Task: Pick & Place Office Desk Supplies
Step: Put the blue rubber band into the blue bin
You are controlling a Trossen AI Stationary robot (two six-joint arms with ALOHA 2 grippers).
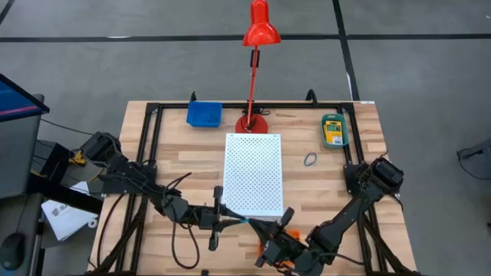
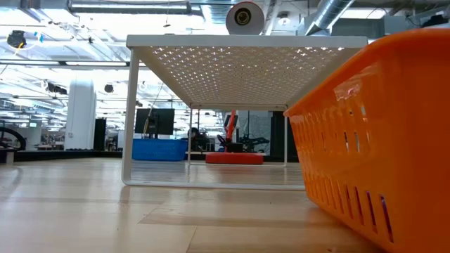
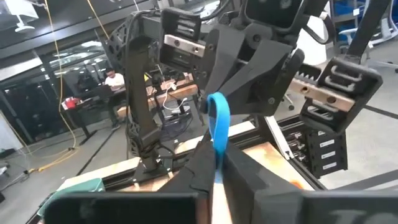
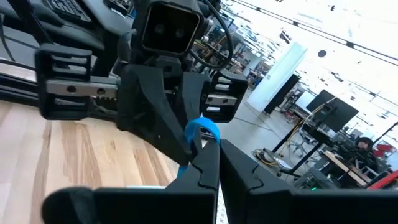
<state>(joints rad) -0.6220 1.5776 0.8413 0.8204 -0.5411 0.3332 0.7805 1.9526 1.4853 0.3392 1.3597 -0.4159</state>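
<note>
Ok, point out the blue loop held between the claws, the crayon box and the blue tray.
blue loop (image 3: 217,121): left wrist view, on its upper curved band.
crayon box (image 1: 333,130): high view, middle of its top face.
blue tray (image 1: 204,114): high view, on its blue floor near the centre.

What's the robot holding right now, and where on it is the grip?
A thin blue loop is pinched between both tools: the left tool grips one end, the right tool the other.

The orange basket (image 2: 380,133) is cut off by the low view's right edge, and in the high view the right arm hides much of it at the counter's near edge. The small loop (image 1: 310,159) near the right edge is too small to tell its material.
</note>
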